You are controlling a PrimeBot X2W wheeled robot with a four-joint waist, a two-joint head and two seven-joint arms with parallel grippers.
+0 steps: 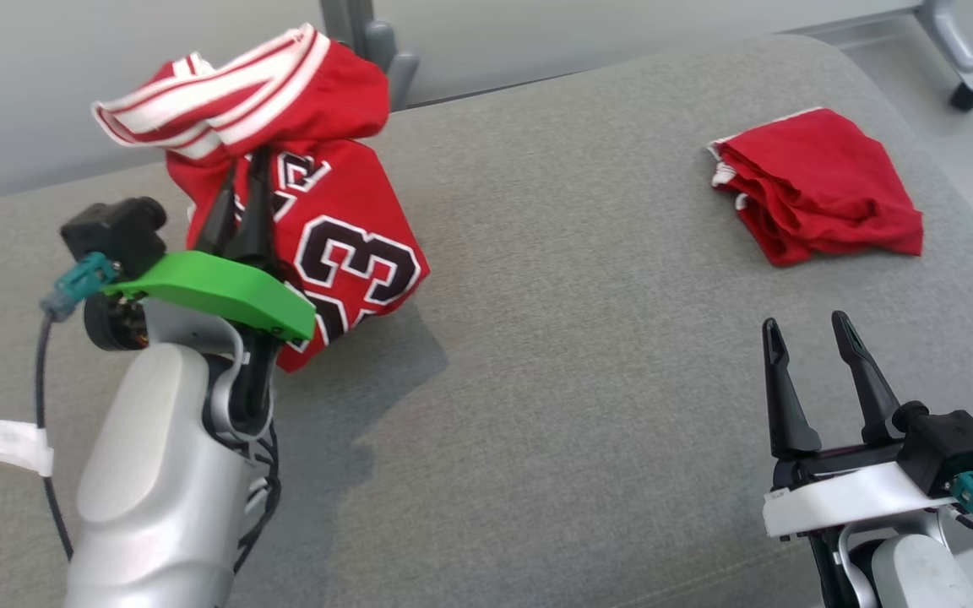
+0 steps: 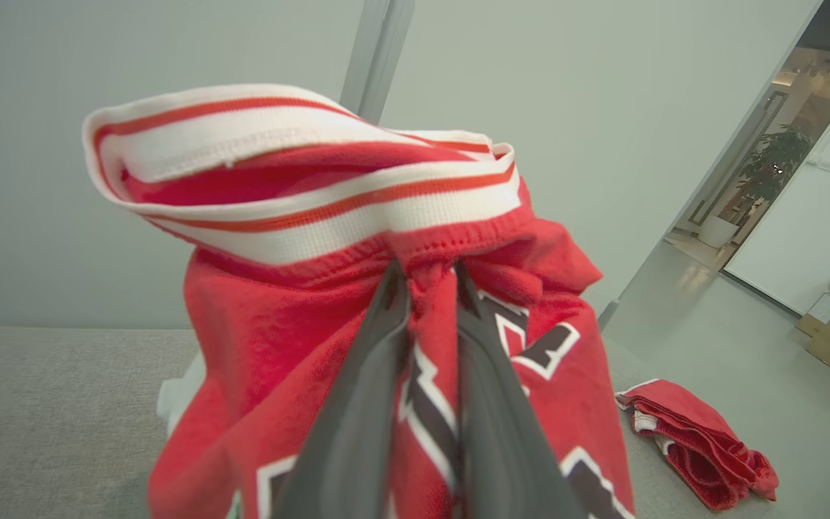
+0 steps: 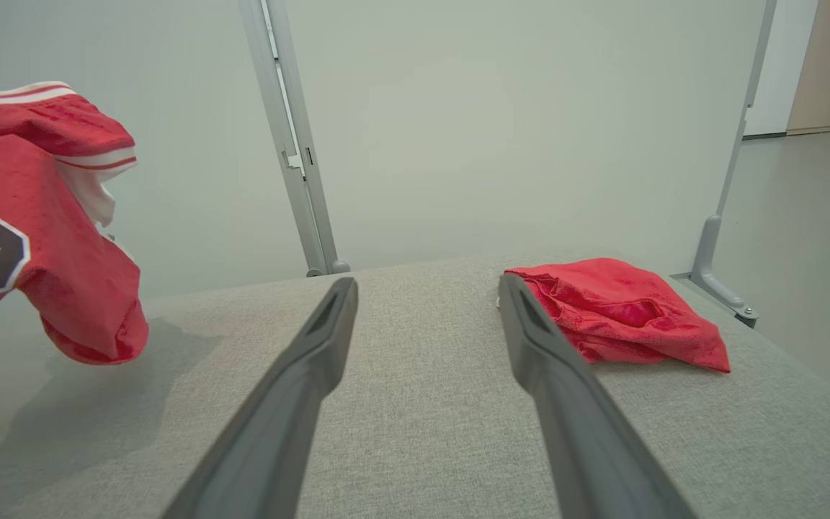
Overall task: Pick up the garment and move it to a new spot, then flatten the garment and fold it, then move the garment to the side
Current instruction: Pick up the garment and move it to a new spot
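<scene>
The garment [image 1: 343,236] is a red jersey with white-and-red striped trim and black numbers. It hangs in the air above the left part of the grey padded table [image 1: 579,380], casting a shadow there. My left gripper [image 1: 246,160] is shut on a bunch of its cloth just under the striped trim. The left wrist view shows the left gripper [image 2: 426,270] pinching the garment [image 2: 300,339] at that spot. My right gripper [image 1: 806,325] stands open at the lower right with nothing between its fingers. In the right wrist view the right gripper [image 3: 426,285] points across the table, and the garment [image 3: 47,274] hangs at the left.
A second red cloth [image 1: 824,186] lies folded at the table's far right, also visible as the red cloth [image 2: 696,440] and red cloth [image 3: 617,310]. A grey frame post [image 1: 377,42] rises behind the table, and a wheeled leg [image 1: 959,59] stands at the back right.
</scene>
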